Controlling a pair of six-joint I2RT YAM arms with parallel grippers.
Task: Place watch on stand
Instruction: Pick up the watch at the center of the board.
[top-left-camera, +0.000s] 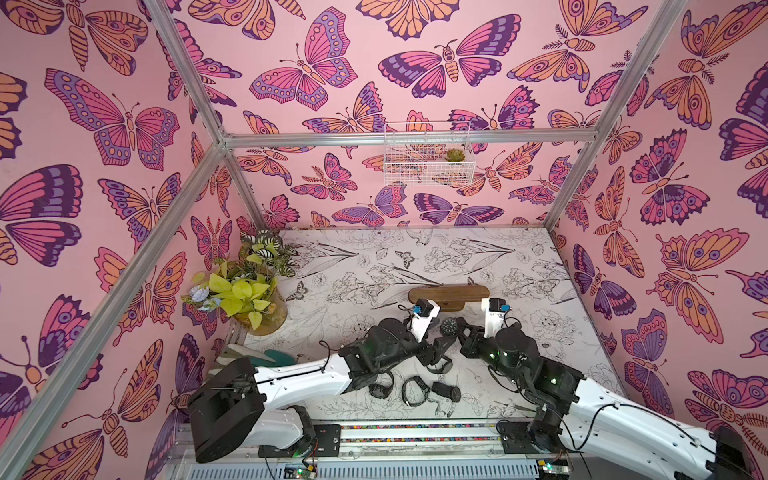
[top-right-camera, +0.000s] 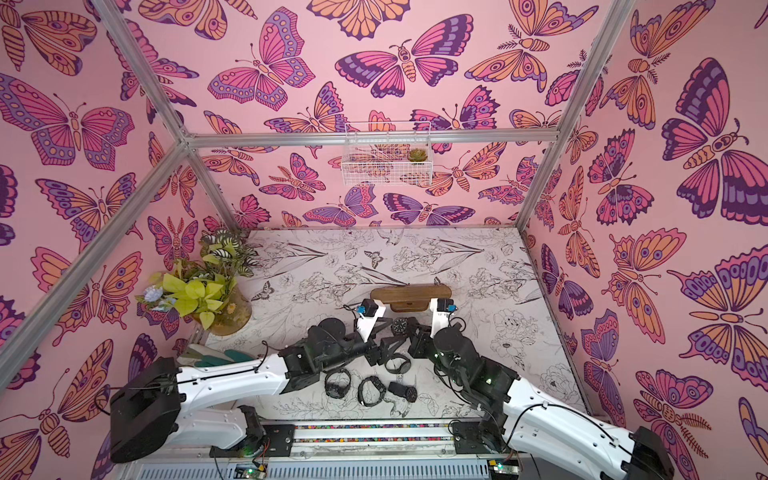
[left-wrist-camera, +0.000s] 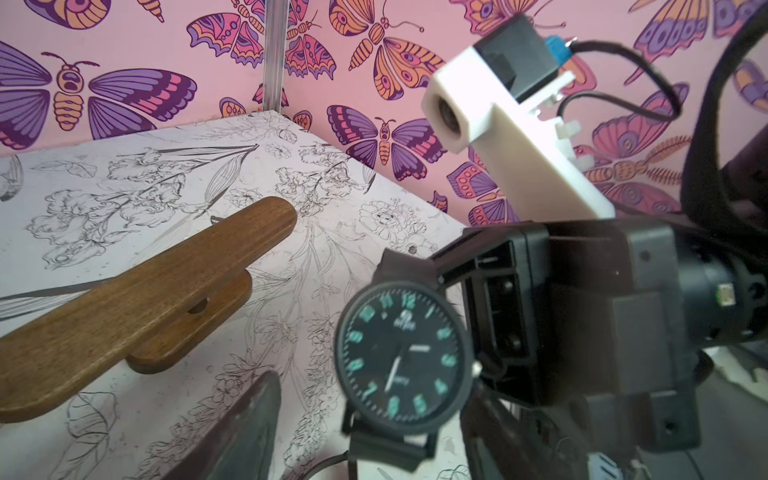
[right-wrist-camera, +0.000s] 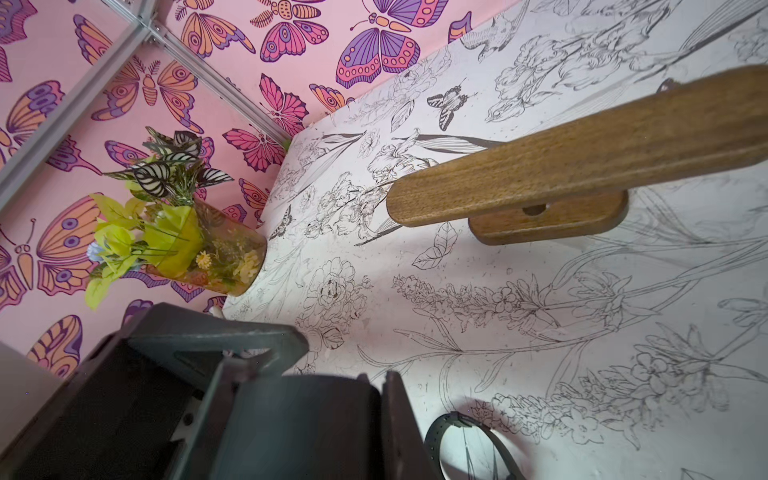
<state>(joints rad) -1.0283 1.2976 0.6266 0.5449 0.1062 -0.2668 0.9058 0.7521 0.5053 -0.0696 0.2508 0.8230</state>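
The right gripper (top-left-camera: 460, 330) pinches the strap of a black watch (left-wrist-camera: 405, 357), holding it clear of the table, near the bare wooden stand (top-left-camera: 449, 293). The left gripper (top-left-camera: 441, 337) gapes alongside, gripping nothing, which suggests a handover before the watch goes onto the bar.

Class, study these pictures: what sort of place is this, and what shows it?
Probably a staged robot test booth: aluminium bars frame butterfly-print wall panels, two robot arms are mounted on a front rail, and the right pincer grips a watch near a wooden stand.
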